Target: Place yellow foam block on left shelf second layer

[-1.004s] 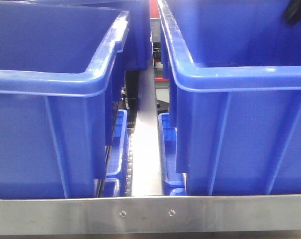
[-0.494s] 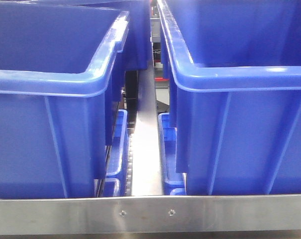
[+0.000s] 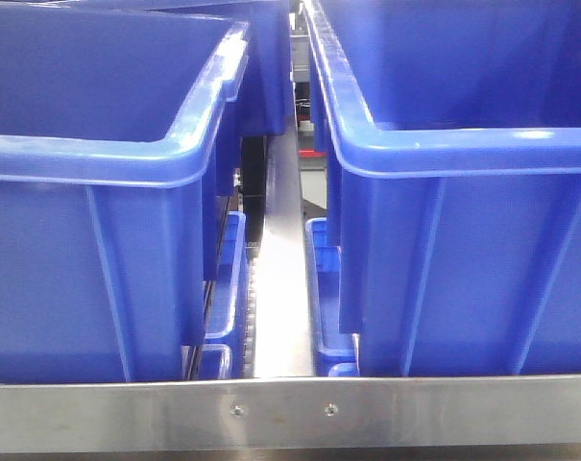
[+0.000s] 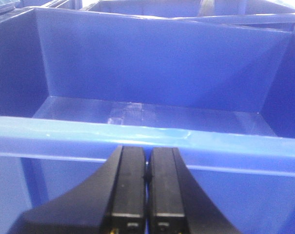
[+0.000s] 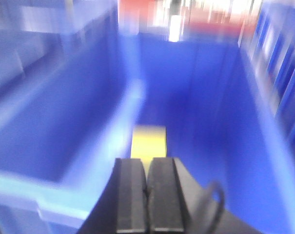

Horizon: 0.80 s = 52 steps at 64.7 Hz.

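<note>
Blue plastic fills the front view: a left bin [image 3: 98, 192] and a right bin [image 3: 463, 192] stand side by side behind a steel shelf rail [image 3: 290, 413], a narrow metal strip [image 3: 282, 288] between them. From the left wrist, the left gripper [image 4: 146, 178], fingers pressed together on nothing, hovers at a bin's near rim [image 4: 137, 136]. The right wrist view is blurred; the right gripper [image 5: 147, 195] is likewise closed and empty, with the yellow foam block [image 5: 148, 141] just beyond its tips, low between blue bin walls.

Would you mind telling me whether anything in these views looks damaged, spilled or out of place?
Nothing stands out. The blue bins sit upright and look intact. The yellow foam block lies inside a bin beyond the shut right tool, though that view is blurred. The left tool is shut and empty.
</note>
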Tool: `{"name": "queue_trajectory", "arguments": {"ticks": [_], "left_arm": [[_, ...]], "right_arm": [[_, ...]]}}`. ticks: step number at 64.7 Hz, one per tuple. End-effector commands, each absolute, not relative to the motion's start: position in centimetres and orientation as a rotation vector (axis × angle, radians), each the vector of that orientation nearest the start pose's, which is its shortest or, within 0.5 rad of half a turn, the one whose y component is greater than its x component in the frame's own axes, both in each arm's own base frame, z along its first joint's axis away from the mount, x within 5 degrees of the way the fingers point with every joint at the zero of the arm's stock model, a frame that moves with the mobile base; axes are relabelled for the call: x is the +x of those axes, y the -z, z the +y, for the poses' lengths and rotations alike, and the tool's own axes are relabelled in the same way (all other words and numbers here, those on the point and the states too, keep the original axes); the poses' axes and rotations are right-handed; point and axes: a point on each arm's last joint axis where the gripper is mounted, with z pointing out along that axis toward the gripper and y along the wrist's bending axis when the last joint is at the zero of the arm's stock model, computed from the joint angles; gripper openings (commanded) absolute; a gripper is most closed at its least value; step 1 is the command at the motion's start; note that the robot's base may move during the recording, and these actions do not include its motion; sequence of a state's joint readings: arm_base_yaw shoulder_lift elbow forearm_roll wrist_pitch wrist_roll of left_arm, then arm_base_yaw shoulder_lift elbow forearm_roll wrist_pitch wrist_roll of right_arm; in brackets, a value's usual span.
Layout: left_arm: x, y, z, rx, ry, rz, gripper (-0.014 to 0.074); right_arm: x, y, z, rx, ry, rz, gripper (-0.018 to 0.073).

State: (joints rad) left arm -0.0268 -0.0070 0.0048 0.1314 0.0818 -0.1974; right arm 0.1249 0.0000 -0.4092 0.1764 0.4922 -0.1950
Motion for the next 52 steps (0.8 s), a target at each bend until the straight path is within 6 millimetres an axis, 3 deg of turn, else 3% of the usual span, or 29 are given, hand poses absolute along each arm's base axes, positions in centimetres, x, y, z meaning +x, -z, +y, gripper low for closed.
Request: {"name": "queue_trajectory", "arguments": {"ticks": [1,26,35,44,52], "left_arm": [[5.8,-20.3,-0.2,-0.032,0.082,1.509,0.0136],[5.8,-20.3,-0.2,-0.032,0.082,1.509,0.0136],[5.8,-20.3,-0.2,-0.032,0.082,1.509,0.0136],[5.8,-20.3,-0.2,-0.032,0.082,1.509,0.0136],[5.8,-20.3,-0.2,-0.032,0.082,1.509,0.0136]], "right_arm": [[1.1,-31.8,0.7,-0.167,-0.117,1.419,0.0066],[1.2,-31.8,0.7,-0.164,-0.11,1.404,0.0066],[1.9,-31.3,0.4,-0.16,-0.006,1.342,0.0066],[2.9,-29.7,0.1,-0.063,0.036,1.302,0.0066],[4.1,-27.0,-0.1,0.016,0.043,1.338,0.0066]]}}
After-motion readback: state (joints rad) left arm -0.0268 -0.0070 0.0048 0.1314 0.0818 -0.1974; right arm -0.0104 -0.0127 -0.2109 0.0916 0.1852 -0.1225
